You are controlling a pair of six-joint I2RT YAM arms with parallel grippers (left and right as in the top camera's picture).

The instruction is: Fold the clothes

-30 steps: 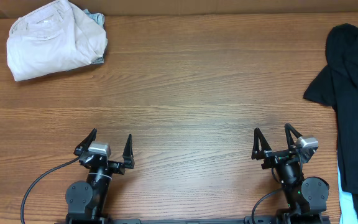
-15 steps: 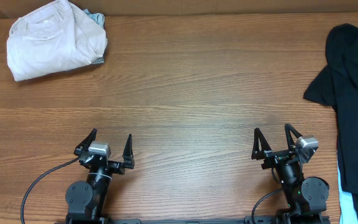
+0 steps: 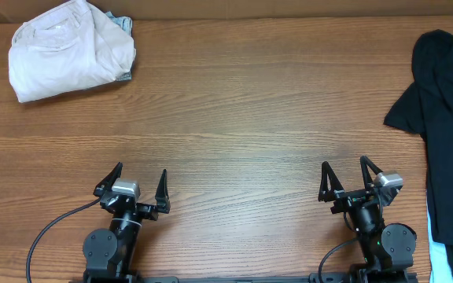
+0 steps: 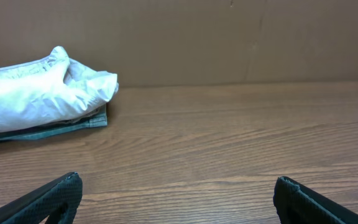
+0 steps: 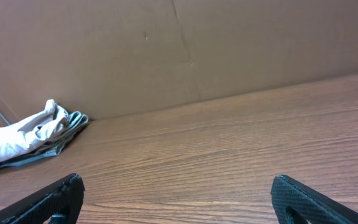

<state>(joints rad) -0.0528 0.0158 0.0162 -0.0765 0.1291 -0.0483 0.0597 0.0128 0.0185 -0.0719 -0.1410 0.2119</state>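
Looking down on your table (image 3: 250, 110), you've got both arms parked along the near edge. Your left gripper (image 3: 141, 169) sits towards the near left corner, jaws spread wide, with nothing between them and only bare wood ahead. Your right gripper (image 3: 343, 163) sits towards the near right corner, jaws just as wide apart, and it's carrying nothing either. A black cable (image 3: 52, 229) loops off the left arm's base at the near edge.

Now the target. The shorts (image 3: 65, 51) are all the way up in the far left corner, well apart from both grippers. They're a pale beige bundle, rumpled and roughly doubled over, not laid flat. From the left wrist view you can see them resting on top of a grey-blue garment (image 4: 73, 127), whose edge pokes out underneath and along the bundle's right side. The brown cardboard wall (image 4: 229, 37) stands right behind them along the far edge.

Over on your right edge, a black garment (image 3: 447, 118) lies draped from the far right corner down towards the near one. It's close beside the right arm but not touching the gripper.
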